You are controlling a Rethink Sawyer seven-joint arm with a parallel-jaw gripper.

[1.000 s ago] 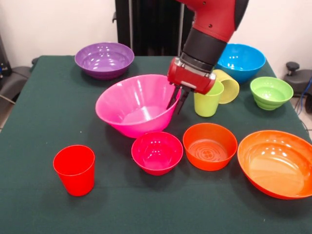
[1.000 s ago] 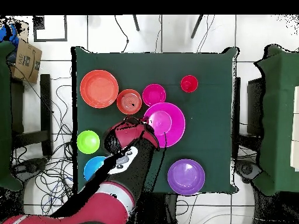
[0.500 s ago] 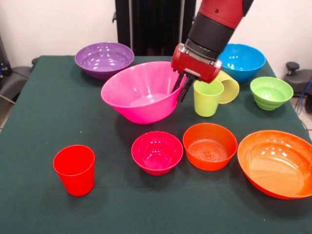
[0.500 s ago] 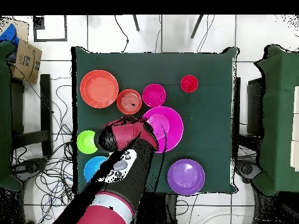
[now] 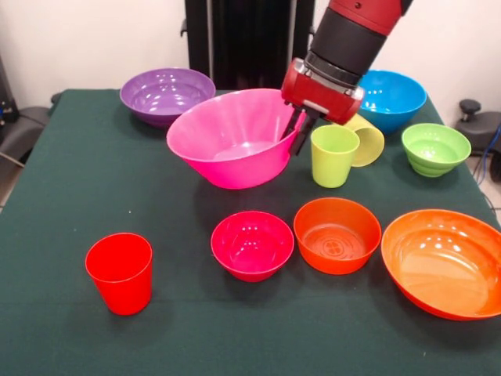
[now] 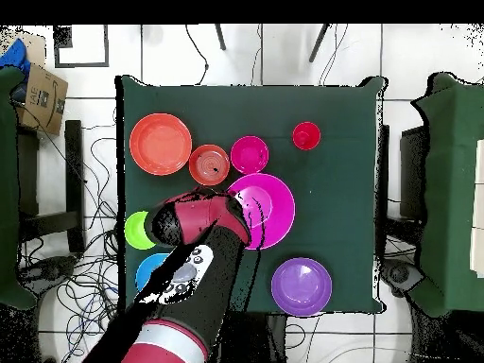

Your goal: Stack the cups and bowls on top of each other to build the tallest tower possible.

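Observation:
My gripper is shut on the right rim of the large pink bowl, holding it tilted above the table. Seen from overhead, the pink bowl pokes out from under the arm. Close to the gripper's right stands the lime cup, and behind it the pale yellow cup lies on its side. The red cup stands alone at the front left. The small magenta bowl and small orange bowl sit below the lifted bowl. No tower shows; every piece stands alone.
The purple bowl is at the back left and the blue bowl at the back right. The ribbed green bowl and the large orange bowl line the right side. Cables lie on the floor around the table.
The gripper has risen with the pink bowl, lifting it off the table and carrying it a little toward the back and right. The other pieces have not moved.

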